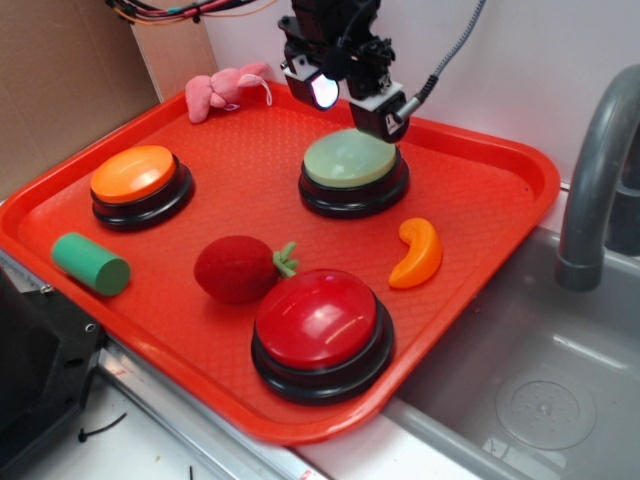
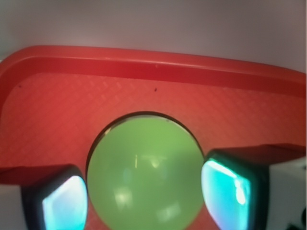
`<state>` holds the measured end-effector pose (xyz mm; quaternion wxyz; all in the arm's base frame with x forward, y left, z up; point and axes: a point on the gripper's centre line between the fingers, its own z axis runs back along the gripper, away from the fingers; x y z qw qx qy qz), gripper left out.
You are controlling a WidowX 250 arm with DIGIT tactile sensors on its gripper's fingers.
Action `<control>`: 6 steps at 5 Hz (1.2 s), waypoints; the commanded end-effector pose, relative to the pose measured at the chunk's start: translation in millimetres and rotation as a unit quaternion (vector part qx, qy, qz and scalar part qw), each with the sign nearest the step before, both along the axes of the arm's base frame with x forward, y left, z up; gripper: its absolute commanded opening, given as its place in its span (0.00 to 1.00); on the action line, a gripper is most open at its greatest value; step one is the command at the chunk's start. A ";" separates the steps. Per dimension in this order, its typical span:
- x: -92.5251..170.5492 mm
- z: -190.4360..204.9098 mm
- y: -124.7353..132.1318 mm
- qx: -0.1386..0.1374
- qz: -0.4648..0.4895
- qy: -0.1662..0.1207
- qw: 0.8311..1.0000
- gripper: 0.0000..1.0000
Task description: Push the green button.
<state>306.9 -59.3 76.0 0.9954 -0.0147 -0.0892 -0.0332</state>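
1. A tray carried everything, with a sink along its right edge.
2. The green button sat near the tray's far edge, under the gripper.
3. Another button sat toward the left corner.
4. A third button sat at the near edge.
5. A cylinder block lay at the near-left edge.

Hand hovering just above green button on red tray; orange button well apart

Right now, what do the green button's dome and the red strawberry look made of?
Green button: likely smooth, glossy plastic; the wrist view shows highlights on the dome. Strawberry: seems soft fabric or felt, matte and fuzzy, with no shine.
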 end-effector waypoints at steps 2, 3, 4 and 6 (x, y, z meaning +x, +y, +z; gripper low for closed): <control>7.8 -11.3 -7.4 -0.012 -0.012 0.010 1.000 1.00; 7.5 -9.5 -8.9 0.004 -0.027 0.017 0.999 1.00; 6.5 7.8 -7.9 0.002 -0.029 0.010 1.000 1.00; 1.6 46.7 -2.7 -0.018 -0.014 -0.038 0.999 1.00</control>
